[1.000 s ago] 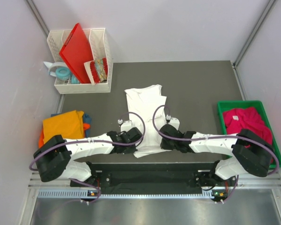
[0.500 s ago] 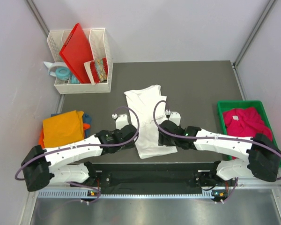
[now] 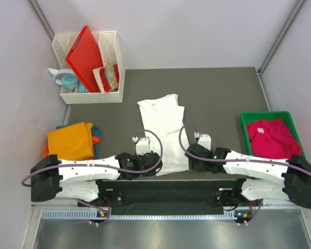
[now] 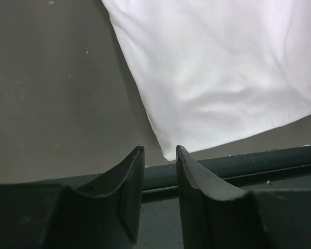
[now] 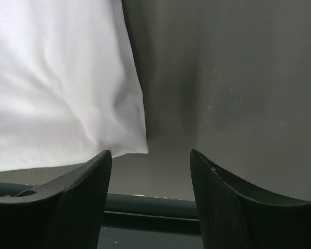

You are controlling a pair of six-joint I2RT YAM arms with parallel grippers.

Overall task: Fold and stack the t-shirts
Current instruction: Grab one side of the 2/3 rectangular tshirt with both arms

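Releasing the hem, your left gripper has lifted and your right gripper has moved off toward 3 o'clock, jaws apart and empty. The white t-shirt lies narrow-folded at the centre of the table, likely ready for a crosswise fold.

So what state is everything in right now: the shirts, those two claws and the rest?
white t-shirt: folded narrow, lying flat on the table.
left gripper: open, empty, by the shirt's near corner.
right gripper: open, empty, by the other near corner.
orange t-shirt: folded, on top of the pile at left.
magenta-pink t-shirt: crumpled, unfolded, in the green bin.
red board: leaning in the white rack.
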